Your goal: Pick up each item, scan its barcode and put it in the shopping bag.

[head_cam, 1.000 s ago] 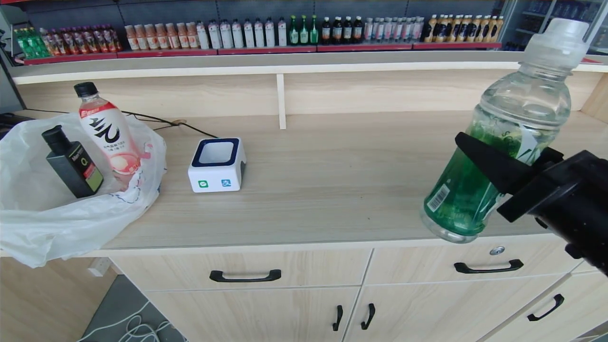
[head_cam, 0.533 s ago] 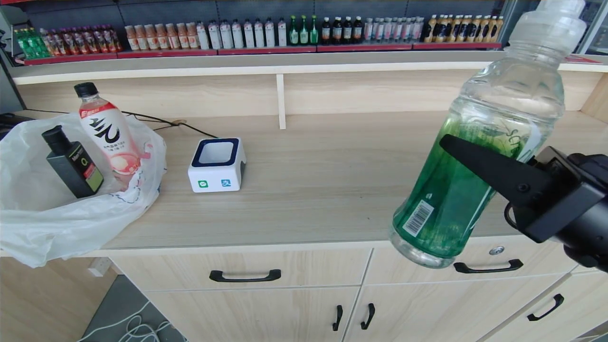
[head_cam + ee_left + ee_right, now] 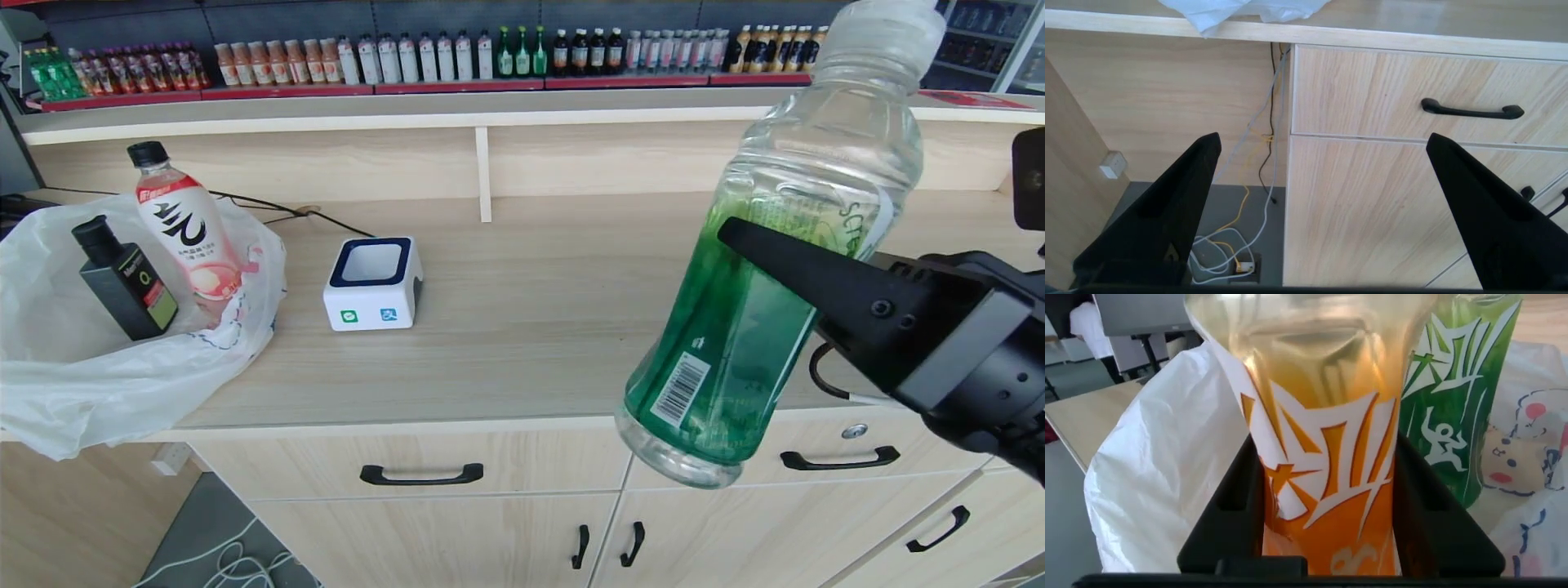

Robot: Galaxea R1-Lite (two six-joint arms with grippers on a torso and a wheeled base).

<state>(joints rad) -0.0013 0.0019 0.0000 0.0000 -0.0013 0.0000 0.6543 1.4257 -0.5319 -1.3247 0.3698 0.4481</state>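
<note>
The green bottle (image 3: 735, 343) has swung left and nearer, pinched in the right gripper (image 3: 775, 245). The shopping bag (image 3: 98, 384) holds a dark bottle (image 3: 126, 282) and a pink bottle (image 3: 188, 233). The left gripper (image 3: 1323, 143) is spread wide.

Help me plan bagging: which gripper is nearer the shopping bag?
Left. The left gripper hangs below the counter edge that the shopping bag overhangs; the right gripper, jaws shut on the green bottle, is near the counter's opposite end.

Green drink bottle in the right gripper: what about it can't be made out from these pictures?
The clear plastic bottle of green drink: cap top cut off by the head view's upper edge.
Its barcode: digits too small, head view.
The right gripper: far finger hidden behind the bottle, head view.
</note>
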